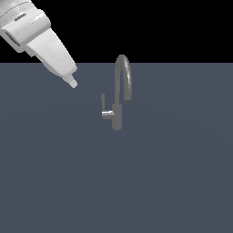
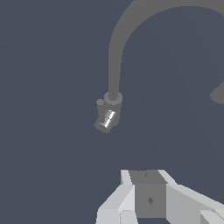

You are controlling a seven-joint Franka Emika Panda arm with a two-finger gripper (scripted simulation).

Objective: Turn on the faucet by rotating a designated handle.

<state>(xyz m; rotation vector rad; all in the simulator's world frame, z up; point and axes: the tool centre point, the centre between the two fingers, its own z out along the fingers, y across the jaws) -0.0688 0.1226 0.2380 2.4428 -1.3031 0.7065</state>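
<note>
Faucet (image 1: 119,98): grey gooseneck, thin side handle (image 1: 104,108).

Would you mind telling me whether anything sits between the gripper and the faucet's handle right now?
Nothing visible does. The gripper hangs apart from the handle, on the exterior view's left and higher, with only bare floor behind the gap. The spout rises on the handle's far side.

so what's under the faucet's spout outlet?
Only bare grey floor shows below the faucet's arched spout: no basin or drain. The handle sits on the exterior view's left of the base. The pincer is apart, upper left. Beneath the base: covered.
</note>
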